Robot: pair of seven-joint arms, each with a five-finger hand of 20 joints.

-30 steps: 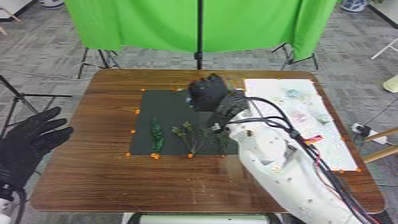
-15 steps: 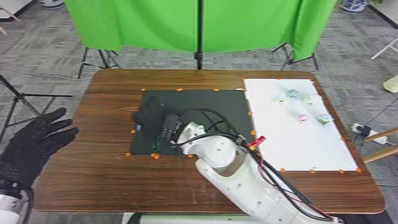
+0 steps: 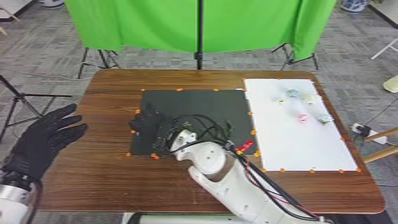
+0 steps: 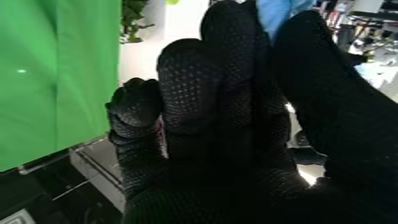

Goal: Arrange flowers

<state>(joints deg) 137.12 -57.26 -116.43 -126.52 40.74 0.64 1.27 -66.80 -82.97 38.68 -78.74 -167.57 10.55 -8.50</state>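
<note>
Right hand (image 3: 149, 121) over left part of dark mat (image 3: 202, 104), left of centre in the head view, fingers (image 4: 191, 75) near straight, thumb (image 4: 324, 90) angled off them; can't tell if it has hold of anything. Left hand (image 3: 46, 134) at left edge, fingers spread, nothing in them. Small flowers, blue (image 3: 293, 93) and pink (image 3: 303, 118) among them, lie on white sheet (image 3: 302, 147), upper right of frame.

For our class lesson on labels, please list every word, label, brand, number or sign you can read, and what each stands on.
None can be read.
Any print on the red piece or the right arm's white casing is too small to make out.
</note>
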